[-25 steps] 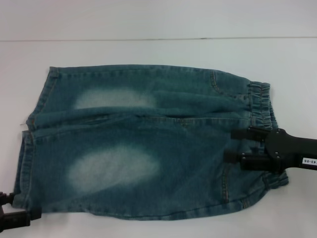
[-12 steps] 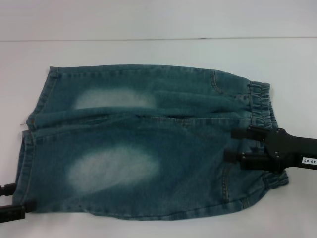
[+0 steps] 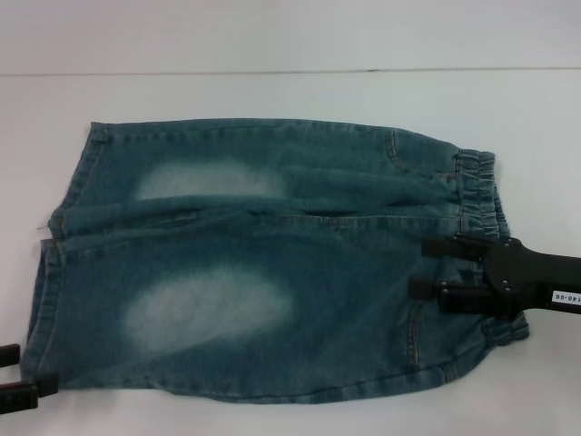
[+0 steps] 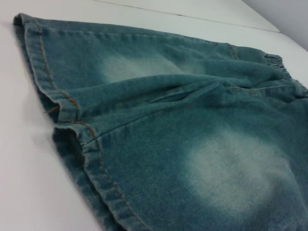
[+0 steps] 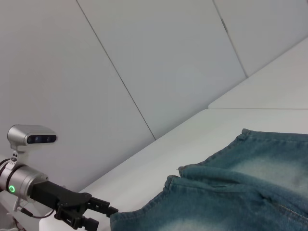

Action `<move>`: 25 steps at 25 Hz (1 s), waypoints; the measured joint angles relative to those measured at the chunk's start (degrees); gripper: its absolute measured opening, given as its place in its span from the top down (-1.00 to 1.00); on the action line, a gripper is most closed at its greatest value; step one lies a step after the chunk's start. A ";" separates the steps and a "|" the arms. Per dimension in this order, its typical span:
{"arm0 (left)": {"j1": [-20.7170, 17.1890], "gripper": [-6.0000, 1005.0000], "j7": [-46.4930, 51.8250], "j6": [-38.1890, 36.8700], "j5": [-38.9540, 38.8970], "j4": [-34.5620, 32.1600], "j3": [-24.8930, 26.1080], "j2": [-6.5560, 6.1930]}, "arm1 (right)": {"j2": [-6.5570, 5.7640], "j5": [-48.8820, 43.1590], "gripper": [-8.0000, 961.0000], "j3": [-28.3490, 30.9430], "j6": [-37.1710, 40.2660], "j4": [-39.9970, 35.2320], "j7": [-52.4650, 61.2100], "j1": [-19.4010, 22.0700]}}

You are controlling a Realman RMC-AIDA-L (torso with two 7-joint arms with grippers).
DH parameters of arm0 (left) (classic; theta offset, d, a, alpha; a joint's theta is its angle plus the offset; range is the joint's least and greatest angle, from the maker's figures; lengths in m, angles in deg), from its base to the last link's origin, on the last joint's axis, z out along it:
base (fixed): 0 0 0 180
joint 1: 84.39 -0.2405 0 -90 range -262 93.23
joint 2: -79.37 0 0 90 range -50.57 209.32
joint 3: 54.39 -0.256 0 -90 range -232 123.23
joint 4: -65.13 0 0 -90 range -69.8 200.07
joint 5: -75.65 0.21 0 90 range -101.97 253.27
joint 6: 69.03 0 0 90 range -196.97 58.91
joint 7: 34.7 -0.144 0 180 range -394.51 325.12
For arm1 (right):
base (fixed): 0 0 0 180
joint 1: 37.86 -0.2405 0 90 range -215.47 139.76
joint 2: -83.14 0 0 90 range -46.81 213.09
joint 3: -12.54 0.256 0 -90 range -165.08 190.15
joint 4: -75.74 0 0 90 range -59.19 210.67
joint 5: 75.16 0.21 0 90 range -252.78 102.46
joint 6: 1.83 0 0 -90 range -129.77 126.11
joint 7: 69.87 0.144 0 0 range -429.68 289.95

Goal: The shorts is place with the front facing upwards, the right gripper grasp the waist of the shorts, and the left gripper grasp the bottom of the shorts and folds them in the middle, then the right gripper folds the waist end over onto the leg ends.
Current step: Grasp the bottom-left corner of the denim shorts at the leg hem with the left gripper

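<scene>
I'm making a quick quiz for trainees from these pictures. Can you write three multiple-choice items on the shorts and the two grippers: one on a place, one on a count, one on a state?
1. Where is the right gripper?
A. over the waist end of the shorts
B. over the leg hems
C. off the table

2. How many pale faded patches show on the front of the shorts?
A. none
B. two
C. five

3. How do the shorts lie?
A. rolled into a ball
B. hanging in the air
C. spread flat, not yet folded

Answers:
1 A: the right gripper sits over the elastic waistband.
2 B: the shorts show one patch on each leg.
3 C: both legs lie open on the table, with the left gripper at the corner of the leg hem.
</scene>
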 joint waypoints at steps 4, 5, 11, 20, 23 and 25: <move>0.03 -0.83 0.00 0.51 0.05 0.10 0.04 0.00 | -0.01 -0.08 -0.90 0.01 0.00 -0.01 -0.01 -0.02; 0.07 -0.83 0.00 0.66 0.07 0.16 -0.11 0.00 | 0.00 -0.08 -0.90 0.01 0.00 -0.01 -0.03 -0.02; 0.48 -0.82 -0.01 0.66 0.17 1.19 -0.75 -0.03 | 0.00 -0.11 -0.90 0.02 0.00 -0.04 -0.06 -0.11; 1.16 -0.82 0.04 0.75 0.16 2.65 -2.40 0.10 | 0.00 -0.11 -0.90 0.02 -0.04 -0.04 -0.06 0.00; 1.40 -0.82 0.06 0.68 -0.03 2.67 -2.43 0.13 | -0.01 -0.09 -0.90 0.02 -0.30 -0.04 -0.05 0.06; 1.72 -0.82 0.07 0.67 0.00 2.94 -2.48 0.18 | 0.00 -0.05 -0.90 -0.09 -0.49 -0.04 -0.05 0.08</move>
